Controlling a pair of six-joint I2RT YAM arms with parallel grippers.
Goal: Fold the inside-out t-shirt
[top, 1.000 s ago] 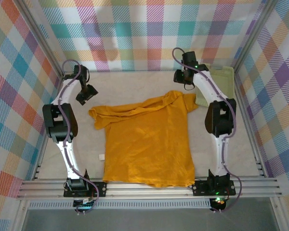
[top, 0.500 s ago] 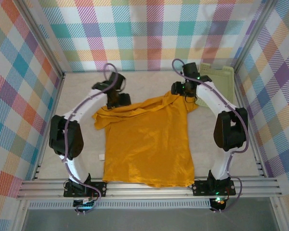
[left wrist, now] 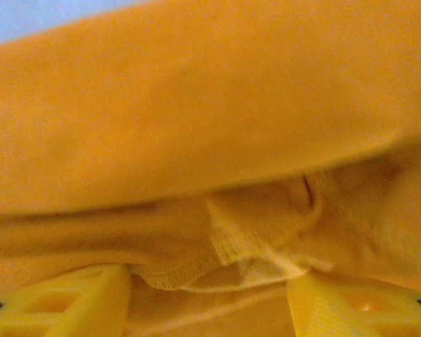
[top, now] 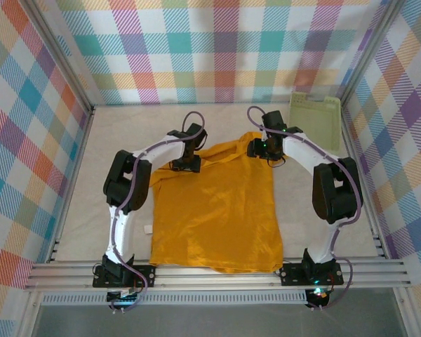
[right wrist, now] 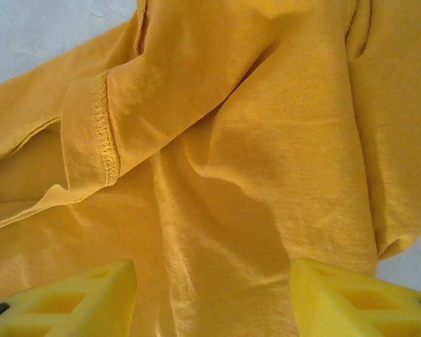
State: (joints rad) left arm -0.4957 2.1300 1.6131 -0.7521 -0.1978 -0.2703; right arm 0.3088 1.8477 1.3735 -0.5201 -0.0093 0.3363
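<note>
The mustard t-shirt (top: 214, 210) lies spread flat in the middle of the bench (top: 119, 133), its bottom hem toward the arm bases. The left end effector (top: 186, 163) is at the shirt's far left shoulder, its yellow fingers (left wrist: 63, 302) apart with a bunched, stitched edge between them. The right end effector (top: 262, 149) is at the far right shoulder, fingers apart above cloth beside a stitched sleeve hem (right wrist: 102, 133). A pale green basket (top: 316, 116) sits in the far right corner.
</note>
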